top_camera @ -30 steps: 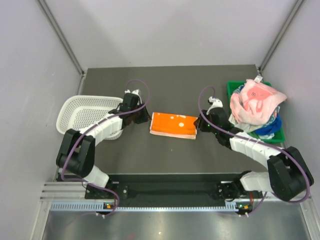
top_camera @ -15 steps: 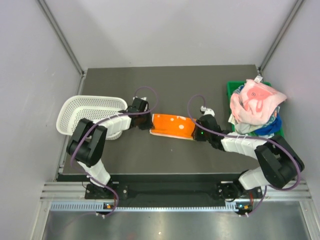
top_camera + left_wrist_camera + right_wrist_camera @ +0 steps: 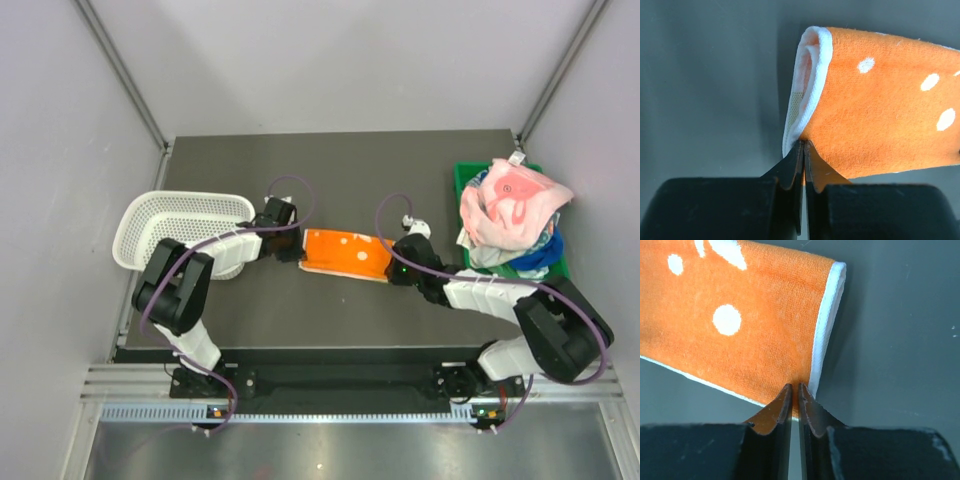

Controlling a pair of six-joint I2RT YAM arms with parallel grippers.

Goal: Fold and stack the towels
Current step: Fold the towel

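A folded orange towel with white dots lies mid-table between the two arms. My left gripper is shut on its left near corner, where the white-edged fold shows. My right gripper is shut on the towel's right near corner, beside its white hem. The towel's middle lies flat between the two grips. More towels, a pink one with white motifs on top and a blue one under it, are heaped at the right.
A white mesh basket stands at the left, close to my left arm. A green bin at the right edge holds the heap of towels. Grey walls close in the table on three sides.
Both grippers moved in to the orange towel's ends and shut on its near corners. The towel has kept its length and still lies flat in the middle.
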